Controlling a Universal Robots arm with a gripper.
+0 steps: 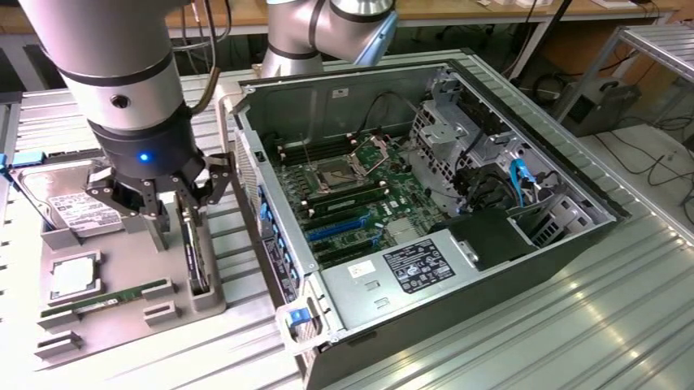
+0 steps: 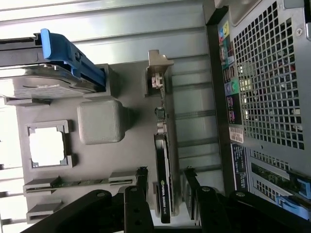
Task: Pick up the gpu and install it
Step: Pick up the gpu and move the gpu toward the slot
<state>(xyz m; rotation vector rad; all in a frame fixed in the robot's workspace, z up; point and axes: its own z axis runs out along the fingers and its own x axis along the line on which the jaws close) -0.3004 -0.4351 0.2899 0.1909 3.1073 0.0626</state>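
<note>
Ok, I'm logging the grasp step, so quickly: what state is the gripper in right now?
Gripper: open, straddling the upright gpu with a gap on each side, not yet clamped on it.

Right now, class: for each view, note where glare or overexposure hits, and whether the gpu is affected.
Exterior view: glare streaks the ribbed metal table at that view's lower right; the gpu is evenly lit. Wrist view: the processor chip is washed white; the gpu is free of glare.
</note>
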